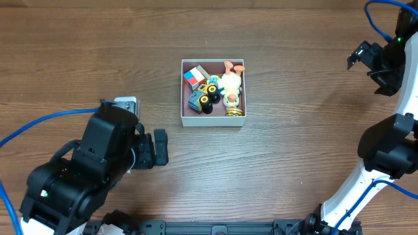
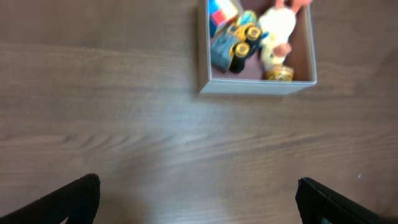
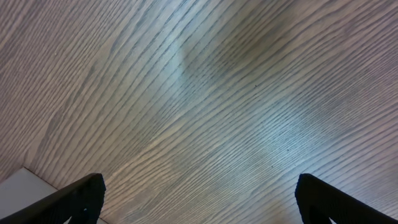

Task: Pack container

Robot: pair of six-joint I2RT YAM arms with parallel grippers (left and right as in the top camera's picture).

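The container [image 1: 185, 93], a square shallow box with white walls and a pink inside, sits at the middle of the table. It holds several small toys: a red-blue block [image 1: 192, 78], a yellow wheeled vehicle [image 1: 208, 96] and a cream figure [image 1: 231, 83]. It also shows in the left wrist view [image 2: 255, 87], at the top. My left gripper [image 1: 160, 147] is open and empty, left of and nearer than the container; its fingertips show in the left wrist view [image 2: 199, 199]. My right gripper [image 1: 369, 62] is open and empty at the far right, over bare wood [image 3: 199, 199].
The wooden table [image 1: 294, 150] surrounds the container. Blue cables [image 1: 39, 124] run from the left arm and near the right arm [image 1: 385, 6]. A pale flat corner [image 3: 18, 186] shows at the lower left of the right wrist view.
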